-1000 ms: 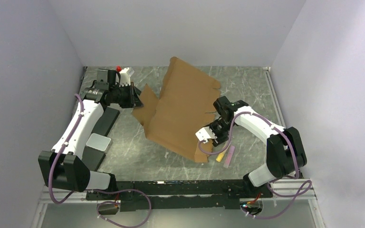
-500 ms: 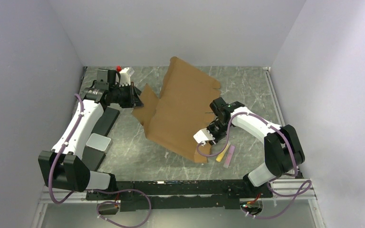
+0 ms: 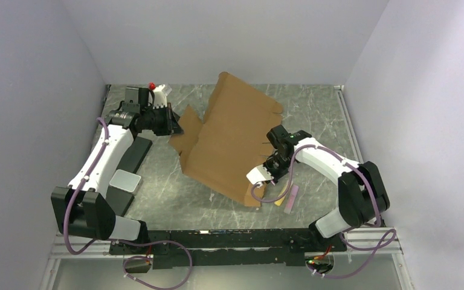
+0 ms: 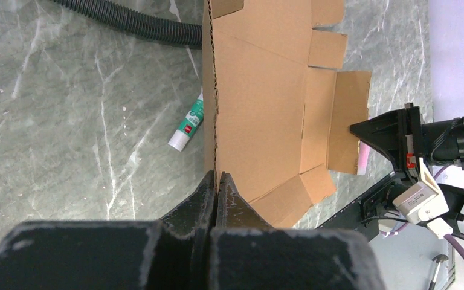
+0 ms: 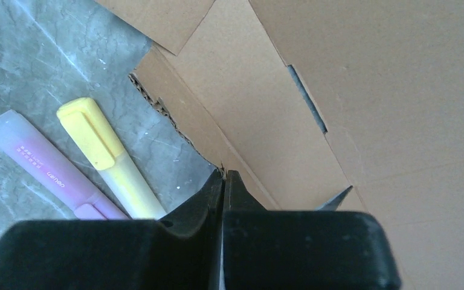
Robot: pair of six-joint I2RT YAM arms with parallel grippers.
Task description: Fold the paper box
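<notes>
Marble-patterned grey table (image 3: 157, 193) fills the floor of the walled cell. The paper box (image 3: 232, 142) is the largest loose thing on it: an unfolded brown cardboard sheet, raised off the table and tilted. Its far corner stands up near the back wall and its near corner reaches down toward the front right. Its flaps and creases show on the inner face in the left wrist view.

The left arm (image 3: 106, 157) reaches from the near left to the sheet's left side. There the left gripper (image 4: 217, 176) is closed on the cardboard, whose corrugated edge runs straight down between its fingers. The right arm (image 3: 326, 160) bends in from the near right. The right gripper (image 5: 223, 174) is pinched tight on the edge of a low flap near the sheet's near corner, fingers almost touching.

A black flat pad (image 3: 134, 154) lies on the table beside the left arm, with a pale translucent lid-like piece (image 3: 125, 180) just in front of it. A black ribbed hose (image 4: 127, 24) lies on the table beside the sheet's left edge in the left wrist view.

A purple highlighter (image 5: 42, 166) and a yellow highlighter (image 5: 106, 157) lie side by side on the table, next to the right gripper and just off the cardboard's edge. A small green-and-white tube (image 4: 186, 124) lies on the table, close to the sheet's left edge in the left wrist view.
</notes>
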